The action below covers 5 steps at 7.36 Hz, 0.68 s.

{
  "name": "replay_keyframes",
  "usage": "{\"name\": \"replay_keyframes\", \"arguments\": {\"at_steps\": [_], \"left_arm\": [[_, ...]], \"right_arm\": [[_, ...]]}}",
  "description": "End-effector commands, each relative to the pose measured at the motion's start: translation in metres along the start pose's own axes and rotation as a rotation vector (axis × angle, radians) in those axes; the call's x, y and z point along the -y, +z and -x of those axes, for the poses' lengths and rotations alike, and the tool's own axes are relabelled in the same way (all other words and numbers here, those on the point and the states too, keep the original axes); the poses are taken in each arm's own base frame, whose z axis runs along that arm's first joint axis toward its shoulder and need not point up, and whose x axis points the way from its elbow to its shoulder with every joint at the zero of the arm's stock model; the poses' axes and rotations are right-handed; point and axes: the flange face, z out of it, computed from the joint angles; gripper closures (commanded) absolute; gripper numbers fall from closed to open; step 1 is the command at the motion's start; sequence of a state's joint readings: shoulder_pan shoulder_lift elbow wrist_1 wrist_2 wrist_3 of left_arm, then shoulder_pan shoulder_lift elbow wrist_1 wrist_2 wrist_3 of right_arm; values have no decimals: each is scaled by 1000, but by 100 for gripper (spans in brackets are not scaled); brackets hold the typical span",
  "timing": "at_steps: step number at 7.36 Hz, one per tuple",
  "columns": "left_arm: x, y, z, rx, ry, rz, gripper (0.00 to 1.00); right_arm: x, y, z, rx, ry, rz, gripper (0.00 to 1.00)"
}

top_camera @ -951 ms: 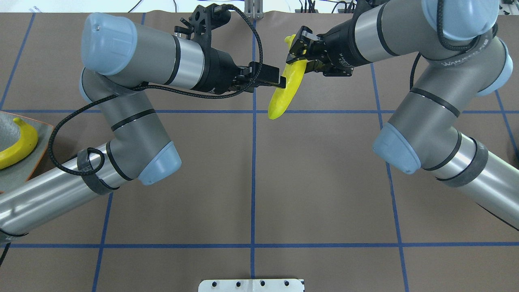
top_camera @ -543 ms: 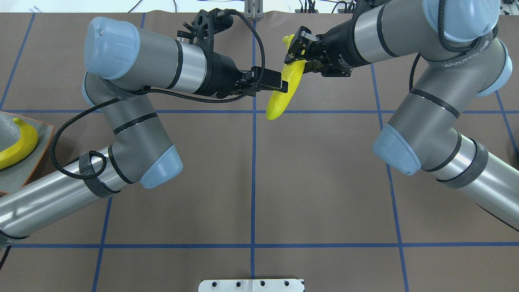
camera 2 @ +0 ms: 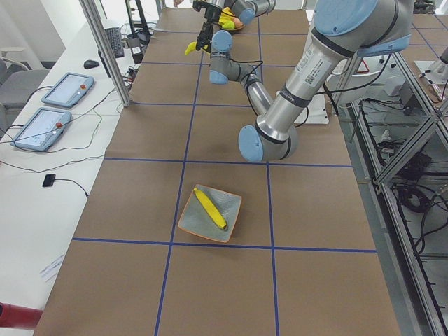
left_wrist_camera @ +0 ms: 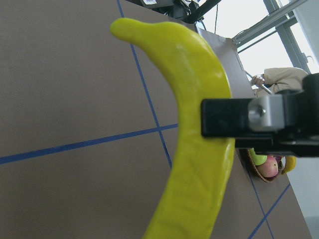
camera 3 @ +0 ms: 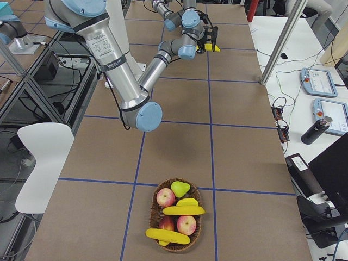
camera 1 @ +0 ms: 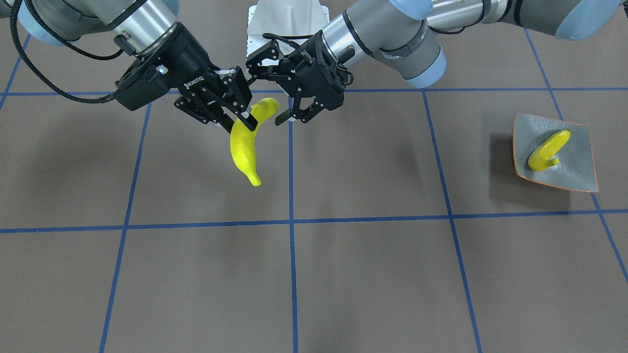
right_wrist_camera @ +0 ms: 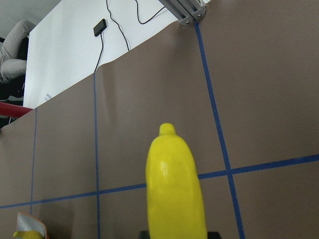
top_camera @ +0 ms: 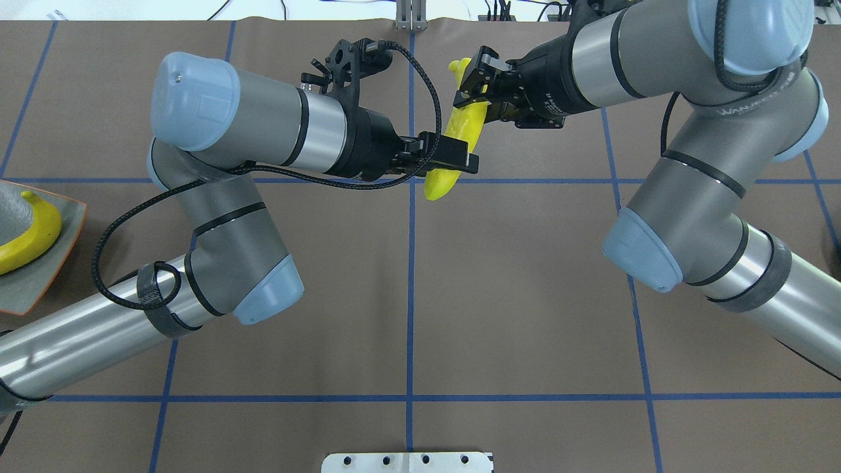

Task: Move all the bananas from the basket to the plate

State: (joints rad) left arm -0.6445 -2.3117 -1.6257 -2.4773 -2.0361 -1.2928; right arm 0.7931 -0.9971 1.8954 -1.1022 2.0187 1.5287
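My right gripper [camera 1: 239,120] [top_camera: 470,87] is shut on a yellow banana [camera 1: 244,147] [top_camera: 464,125] and holds it above the table's far middle. My left gripper [camera 1: 267,95] [top_camera: 455,161] is open, with its jaws on either side of the banana's other end. The left wrist view shows this banana [left_wrist_camera: 199,149] close up, and so does the right wrist view [right_wrist_camera: 174,194]. A second banana [camera 1: 547,149] [top_camera: 33,233] lies on the grey plate [camera 1: 574,169] [top_camera: 59,263]. Two more bananas [camera 3: 184,210] [camera 3: 166,235] lie in the wicker basket [camera 3: 154,215].
The basket also holds apples [camera 3: 165,197] and a pear [camera 3: 180,188]. It stands at the table's end on my right. The plate [camera 2: 228,199] is at the end on my left. Blue tape lines cross the brown table cover [top_camera: 525,295].
My left gripper has moved nearer, so its open jaws are now at the banana's near end. My right gripper has shifted slightly left with the banana.
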Motion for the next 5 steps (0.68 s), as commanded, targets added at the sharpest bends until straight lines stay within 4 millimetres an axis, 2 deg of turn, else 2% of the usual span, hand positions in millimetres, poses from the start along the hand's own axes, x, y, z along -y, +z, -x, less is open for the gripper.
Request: {"name": "replay_keyframes", "arguments": {"at_steps": [1,2,3,4,5], "left_arm": [[-1,0,1,-4,3,-2,14],[-1,-1,1,-5,2,0,27],[-2,-1,-1,-9,5,0,56],[-3,0,-2,-14,5,1,93],[-3,-1,-2,-14,5,1,100]], "right_arm": [[-5,-2,3,17,-13,5,100],[-5,-2,4,23,-16,5,100],[-5,-2,4,23,-16,5,100],[-5,-3,4,25,-20,6,100],[-5,-3,4,29,-36,3,49]]}}
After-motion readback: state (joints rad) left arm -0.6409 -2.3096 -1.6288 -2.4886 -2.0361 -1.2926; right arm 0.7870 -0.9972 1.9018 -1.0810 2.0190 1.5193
